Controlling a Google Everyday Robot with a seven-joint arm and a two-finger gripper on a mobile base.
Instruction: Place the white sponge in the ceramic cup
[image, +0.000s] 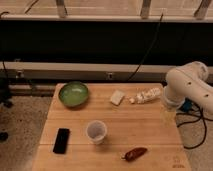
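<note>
The white sponge (116, 97), a small cream-white block, lies on the wooden table (150, 130) near its far edge, to the right of the green bowl. The ceramic cup (96, 131), a small whitish-grey tumbler, stands upright near the middle of the table with its mouth open. My gripper (168, 114) hangs below the white arm (187, 86) over the table's right edge. It is well to the right of the sponge and the cup and touches neither.
A wide green bowl (74, 94) sits at the far left. A white tube-like item with reddish marks (146, 95) lies just right of the sponge. A black phone (62, 140) lies at the front left and a red pepper (135, 153) at the front.
</note>
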